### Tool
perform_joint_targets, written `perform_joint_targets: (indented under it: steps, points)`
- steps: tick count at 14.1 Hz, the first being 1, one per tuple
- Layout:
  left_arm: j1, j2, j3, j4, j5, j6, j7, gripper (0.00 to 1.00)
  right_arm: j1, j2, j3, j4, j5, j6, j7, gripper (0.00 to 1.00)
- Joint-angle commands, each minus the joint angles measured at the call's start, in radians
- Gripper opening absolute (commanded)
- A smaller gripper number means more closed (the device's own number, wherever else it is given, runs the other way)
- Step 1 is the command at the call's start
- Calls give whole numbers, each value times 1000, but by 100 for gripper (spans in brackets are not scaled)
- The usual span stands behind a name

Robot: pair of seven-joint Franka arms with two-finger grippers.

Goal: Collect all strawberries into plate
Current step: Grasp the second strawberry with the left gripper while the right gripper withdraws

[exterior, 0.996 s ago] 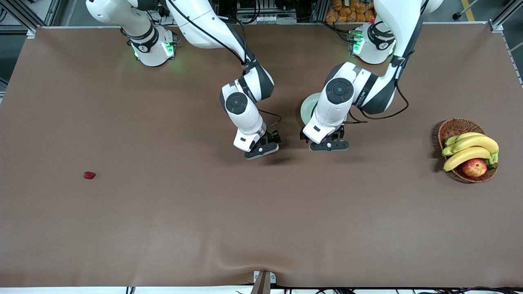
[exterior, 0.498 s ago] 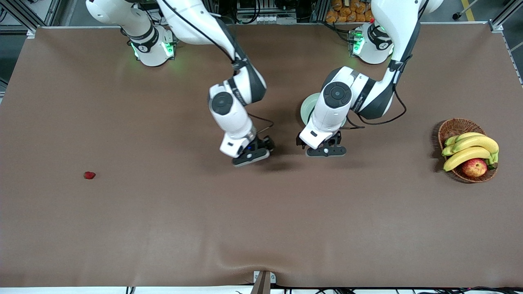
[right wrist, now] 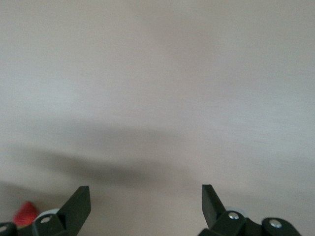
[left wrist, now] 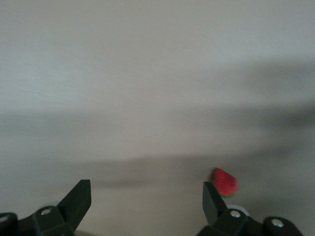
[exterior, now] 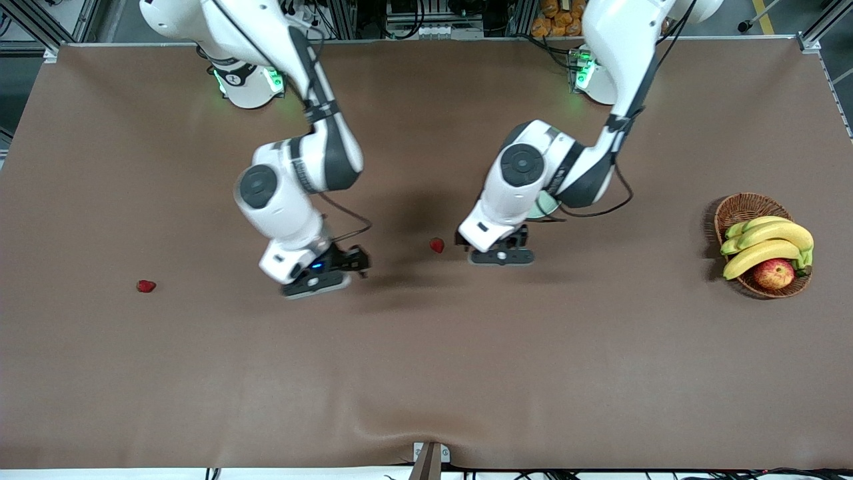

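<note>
Front view: strawberry [exterior: 436,245] beside left hand [exterior: 501,256], orientation unclear.

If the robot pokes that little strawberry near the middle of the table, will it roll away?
Probably a bit. The strawberry looks small and rounded, lying loose on the smooth table, so a nudge could make it wobble off. Its tapered shape would likely curve its path. It also looks soft, so gentle squeezing seems wise.

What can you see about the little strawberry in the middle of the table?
The strawberry is tiny, bright red and roughly heart-shaped, too small to show any leaves clearly. It lies by itself on the brown table, near the middle, with nothing touching it. The left gripper hangs open just beside it, toward the left arm's end of the table. In the left wrist view the strawberry shows next to one fingertip, not between the two.
</note>
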Motion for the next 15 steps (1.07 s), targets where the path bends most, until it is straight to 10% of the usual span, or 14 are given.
perform_joint_targets:
  steps: [1,8,15]
  points:
    - [-46,103,-1,119,-23,-19,-36,100,3,-23,-125,-37,10,-102,-41,100]
    - [-92,185,-2,165,-29,-6,-44,100,-262,-29,-160,-53,-92,-257,-39,100]
    - [-139,254,-2,216,-39,8,-55,90,-628,-10,-15,-78,-212,-220,-318,100]
